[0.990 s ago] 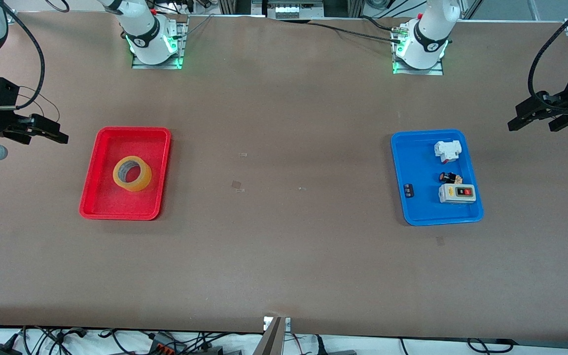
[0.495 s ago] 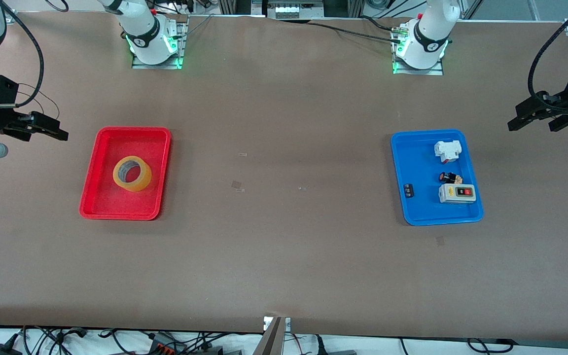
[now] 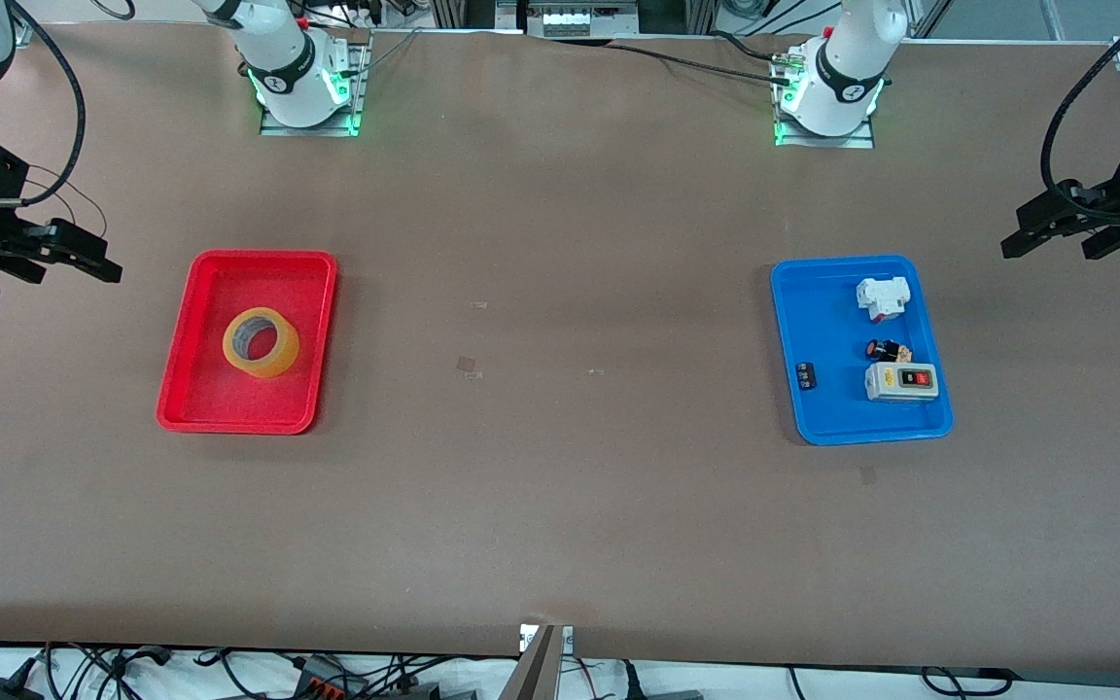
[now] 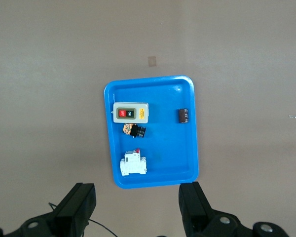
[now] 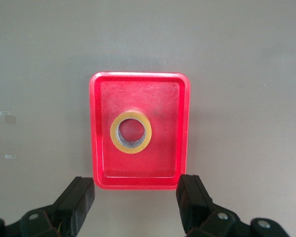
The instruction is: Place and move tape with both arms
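Tape (image 3: pixel 261 342) lies flat in the red tray (image 3: pixel 192 331), below and aside of the open right gripper (image 3: pixel 62 255) (left gripper (image 3: pixel 1056 231) open, waiting); an off-centre descent could strike the tray rim.

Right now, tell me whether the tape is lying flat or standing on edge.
Lying flat. The tape rests in the red tray, and the right wrist view shows its round hole facing straight up with the tray floor visible through it.
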`<state>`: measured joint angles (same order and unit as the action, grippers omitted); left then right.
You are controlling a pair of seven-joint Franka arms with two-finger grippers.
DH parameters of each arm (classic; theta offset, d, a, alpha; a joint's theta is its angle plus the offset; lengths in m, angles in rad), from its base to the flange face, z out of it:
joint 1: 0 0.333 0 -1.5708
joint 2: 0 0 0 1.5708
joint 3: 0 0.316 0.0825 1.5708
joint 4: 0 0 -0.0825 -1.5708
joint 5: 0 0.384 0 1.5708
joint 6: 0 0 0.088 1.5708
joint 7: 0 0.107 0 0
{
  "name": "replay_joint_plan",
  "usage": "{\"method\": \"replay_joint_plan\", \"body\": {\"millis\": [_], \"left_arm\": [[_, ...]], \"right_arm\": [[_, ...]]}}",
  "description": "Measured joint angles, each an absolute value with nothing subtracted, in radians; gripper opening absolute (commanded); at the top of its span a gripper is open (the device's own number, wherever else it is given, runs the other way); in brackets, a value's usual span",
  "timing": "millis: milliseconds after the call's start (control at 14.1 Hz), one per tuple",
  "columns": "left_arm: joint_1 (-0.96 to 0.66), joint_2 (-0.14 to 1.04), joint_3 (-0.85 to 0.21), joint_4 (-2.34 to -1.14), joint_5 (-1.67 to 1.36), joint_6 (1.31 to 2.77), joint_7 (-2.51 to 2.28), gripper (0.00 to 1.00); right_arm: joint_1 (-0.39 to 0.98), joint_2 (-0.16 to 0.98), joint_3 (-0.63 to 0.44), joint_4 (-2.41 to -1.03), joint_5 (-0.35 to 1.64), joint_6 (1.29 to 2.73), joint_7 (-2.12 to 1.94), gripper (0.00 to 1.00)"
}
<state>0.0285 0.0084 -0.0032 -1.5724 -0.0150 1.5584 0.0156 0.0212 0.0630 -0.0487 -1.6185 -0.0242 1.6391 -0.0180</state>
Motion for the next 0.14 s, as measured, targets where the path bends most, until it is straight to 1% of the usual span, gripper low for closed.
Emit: {"method": "replay_joint_plan", "body": {"millis": [141], "left_arm": [[0.029, 0.008, -0.003, -1.572, -0.015, 1.558, 0.016, 1.00]], "right_arm": [[0.022, 0.055, -0.049, -1.627, -0.024, 1.639, -0.018, 1.00]]}}
